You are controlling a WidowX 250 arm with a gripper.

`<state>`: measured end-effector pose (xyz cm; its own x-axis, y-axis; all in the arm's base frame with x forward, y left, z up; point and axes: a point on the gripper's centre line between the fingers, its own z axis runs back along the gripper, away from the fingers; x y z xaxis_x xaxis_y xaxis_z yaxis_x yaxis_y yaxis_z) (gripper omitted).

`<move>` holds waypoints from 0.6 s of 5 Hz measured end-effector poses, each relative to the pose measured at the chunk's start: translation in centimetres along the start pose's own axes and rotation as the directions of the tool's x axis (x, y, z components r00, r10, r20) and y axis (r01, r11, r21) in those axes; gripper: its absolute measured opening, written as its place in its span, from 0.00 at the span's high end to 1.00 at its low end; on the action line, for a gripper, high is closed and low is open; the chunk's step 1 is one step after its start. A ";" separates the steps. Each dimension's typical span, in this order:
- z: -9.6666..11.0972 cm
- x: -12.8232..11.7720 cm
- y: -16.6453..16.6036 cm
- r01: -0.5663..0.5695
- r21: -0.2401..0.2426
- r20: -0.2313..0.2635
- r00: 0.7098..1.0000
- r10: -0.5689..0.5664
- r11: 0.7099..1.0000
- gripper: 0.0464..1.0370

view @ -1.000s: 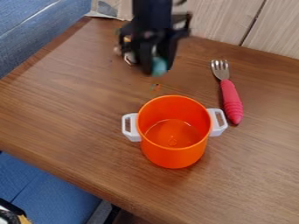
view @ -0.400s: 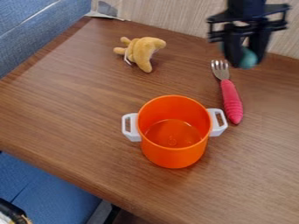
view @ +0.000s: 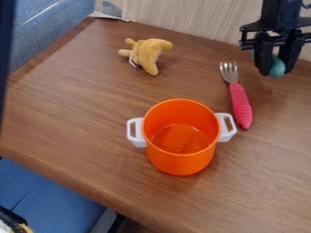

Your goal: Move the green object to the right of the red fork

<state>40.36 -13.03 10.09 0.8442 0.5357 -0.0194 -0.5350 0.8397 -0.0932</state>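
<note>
Hand (view: 277, 71): clamped around the green object (view: 277, 67), just carried across from left of the red fork (view: 241, 104) to its right. Looks raised above the table (view: 79, 113), so likely near done travelling sideways but not yet placed. Next, need to lower gently, release and back off without nudging the fork.

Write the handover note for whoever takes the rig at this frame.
Gripper: closed on the green object, at the upper right of the view.
Red fork: on the table, tines toward the wall.
Done: green object grasped and, in the picture, right of the fork.
Left: apparently lower it there, clear of the fork, and release.
</note>
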 end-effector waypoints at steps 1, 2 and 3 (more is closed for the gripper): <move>-1.5 0.5 -0.6 0.038 0.015 -0.011 0.999 -0.038 0.999 0.63; -1.6 0.9 -0.8 0.069 0.021 -0.007 0.998 -0.068 0.997 0.63; -1.9 0.9 -0.8 0.086 0.033 -0.024 0.996 -0.086 0.996 0.56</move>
<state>41.60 -13.42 8.24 0.8875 0.4595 -0.0355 -0.4609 0.8853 -0.0619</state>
